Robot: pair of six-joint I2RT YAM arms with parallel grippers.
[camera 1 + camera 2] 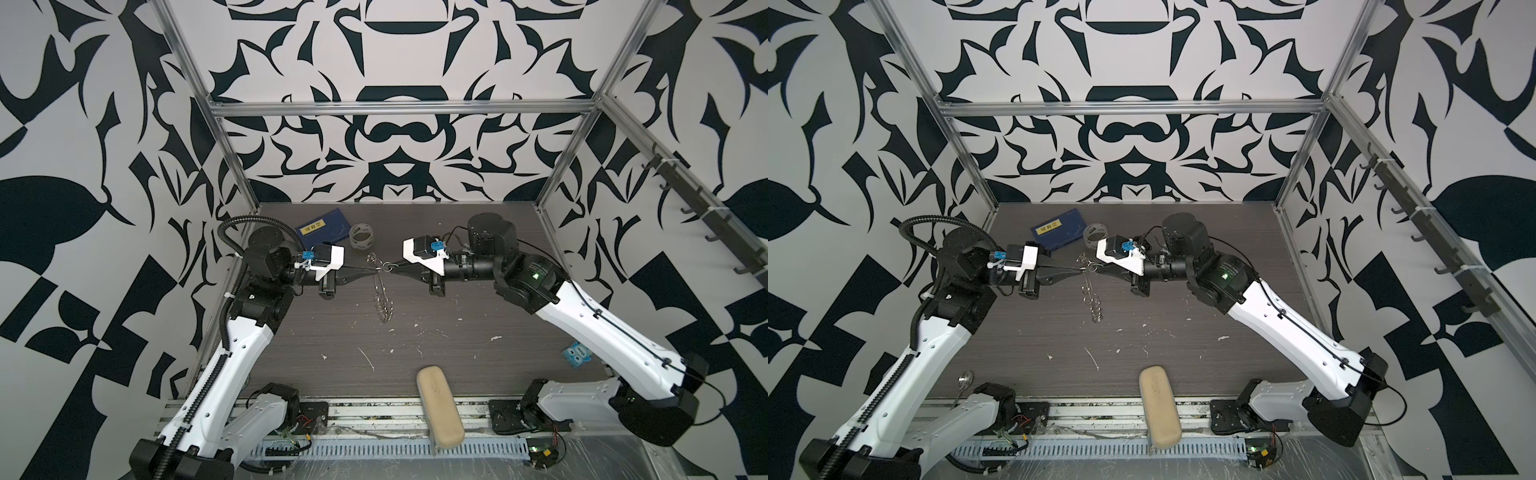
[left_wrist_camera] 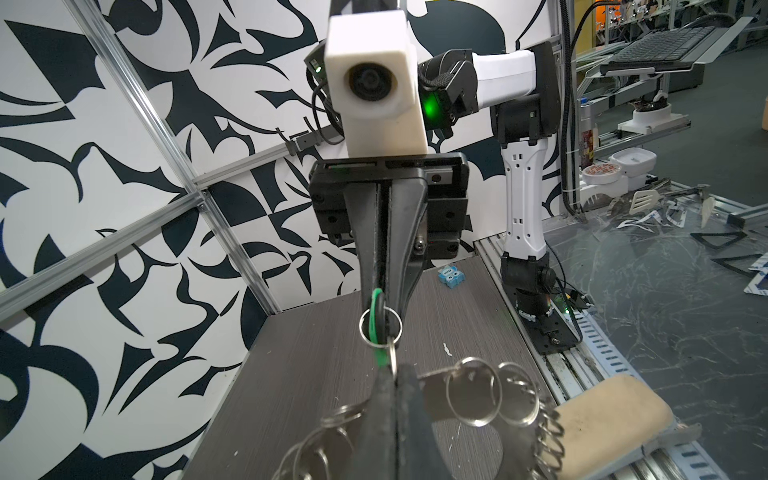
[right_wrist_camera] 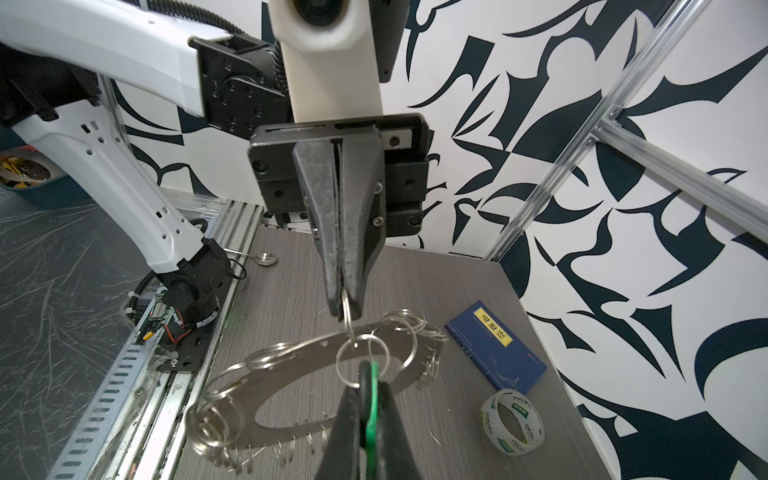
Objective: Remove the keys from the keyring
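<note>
Two clamped | left claw (image 3: 345, 306): keyring (image 3: 291, 359) loop | right claw (image 2: 382, 311): keys (image 3: 372, 390) | walls (image 1: 415, 166) well apart

In both top views the dark wood-grain surface (image 1: 332, 332) (image 1: 1025, 332) is seen from high above its front edge, toward the patterned back wall (image 1: 415, 137). The wrist views are set close behind the left black fingers (image 2: 374, 424) and the right black fingers (image 3: 392, 428), faced toward each other. The large grey metal keyring (image 1: 381, 291) (image 1: 1089, 291) (image 2: 434, 392) (image 3: 299, 355) is shared by all four, the small green key (image 2: 377, 316) (image 3: 372, 399) by both wrist views.
</note>
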